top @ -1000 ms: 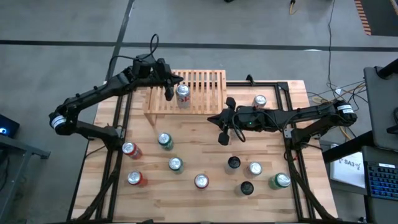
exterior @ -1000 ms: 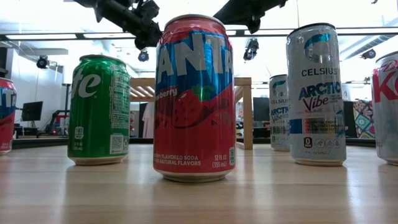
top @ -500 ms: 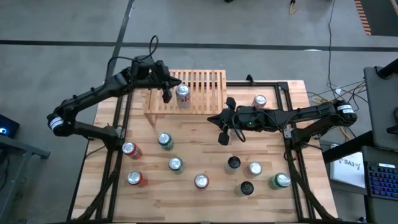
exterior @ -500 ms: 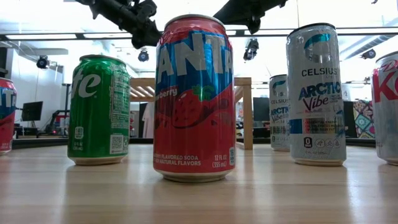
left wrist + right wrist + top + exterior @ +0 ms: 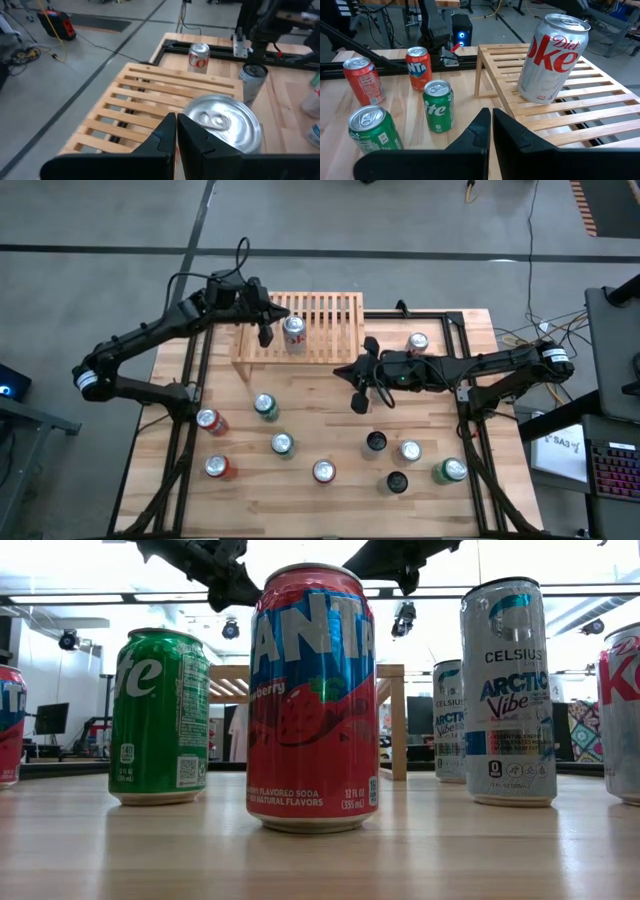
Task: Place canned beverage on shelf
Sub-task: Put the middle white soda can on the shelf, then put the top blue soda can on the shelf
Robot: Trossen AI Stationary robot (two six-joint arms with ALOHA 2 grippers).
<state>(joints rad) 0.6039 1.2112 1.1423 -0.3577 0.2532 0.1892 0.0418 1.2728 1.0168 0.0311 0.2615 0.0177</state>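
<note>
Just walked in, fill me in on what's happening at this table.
Cans are being put on the shelf. One Diet Coke can already stands upright on its slats. The left gripper hovers shut just beside that can, holding nothing. The right gripper waits shut over mid-table, empty. About ten more cans stand on the table.

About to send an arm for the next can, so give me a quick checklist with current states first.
1. Diet Coke can upright on shelf: ok.
2. Left gripper clear of that can: ok in the high view, it sits just beside it, shut, holding nothing.
3. Right gripper empty: ok, shut above bare table in front of the shelf.
4. Free slats beside the can: ok.
5. Nearest Sprite can upright: ok.
6. Gripper open for the next grasp: not ok, both shut.
</note>
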